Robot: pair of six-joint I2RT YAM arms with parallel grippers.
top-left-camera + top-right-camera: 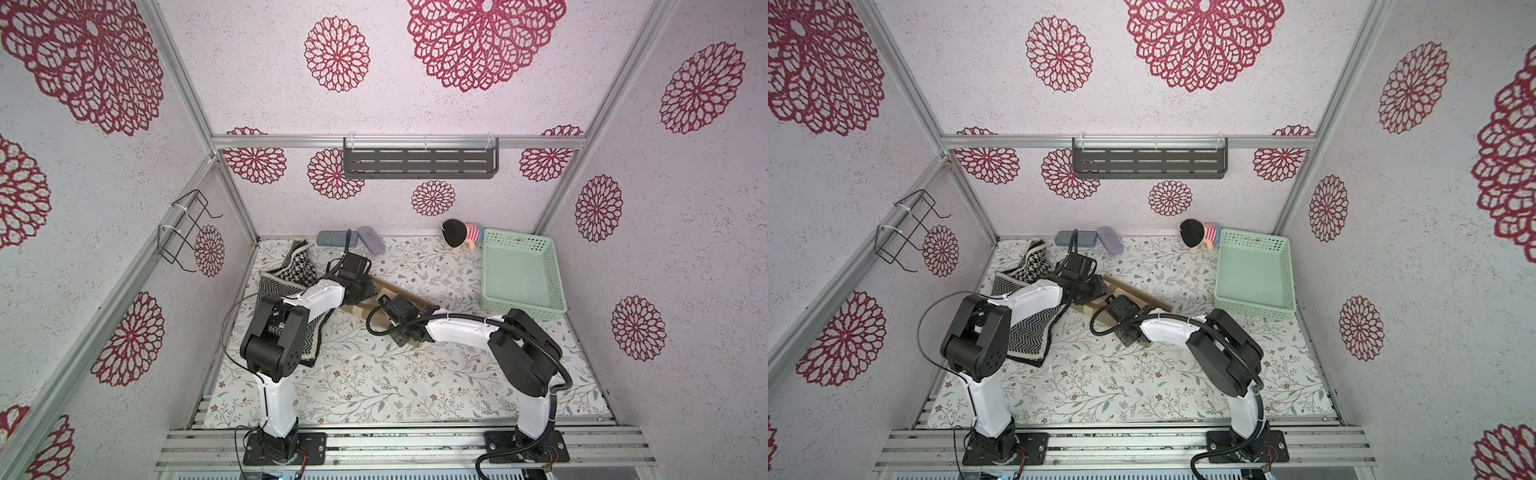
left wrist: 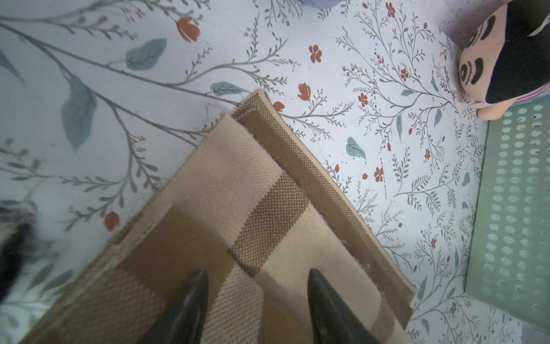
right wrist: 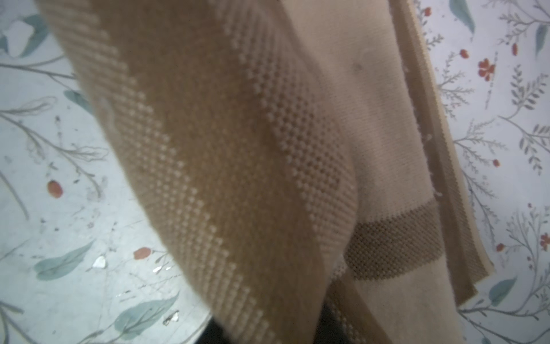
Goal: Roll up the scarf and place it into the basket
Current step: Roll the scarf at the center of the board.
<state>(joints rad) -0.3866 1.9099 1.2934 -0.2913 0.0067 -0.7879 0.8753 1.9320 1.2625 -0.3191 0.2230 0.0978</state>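
Tan and beige, the scarf (image 1: 399, 293) lies near the middle of the tabletop (image 1: 374, 382) as a folded strip. It runs slantwise from about 10 o'clock toward 4 o'clock, with both arms over it. It is outside the basket (image 1: 517, 245), which sits well apart at roughly 2 o'clock on the tabletop, mint green with nothing seen inside.

The left pincer (image 1: 365, 293) hangs over the strip's 10 o'clock end. In the left wrist view its two dark fingers (image 2: 193, 297) stand spread, with the checked weave of the scarf (image 2: 238, 193) flat between and beneath them and nothing pinched.

The right pincer (image 1: 405, 332) is at the strip's nearer edge, toward 6 o'clock. In the right wrist view a blurred fold of the scarf (image 3: 238, 149) rises close to the lens and covers the fingers. Whether they are pressed together on it I cannot tell.

A black-and-white knit (image 1: 291, 266) lies at 9 to 10 o'clock, partly under the left arm. At the far edge, near 11 o'clock, sit a grey-blue case (image 1: 332, 238) and a lavender case (image 1: 371, 241). A plush doll (image 1: 457, 235) lies at 1 o'clock, just beside the basket's far corner.
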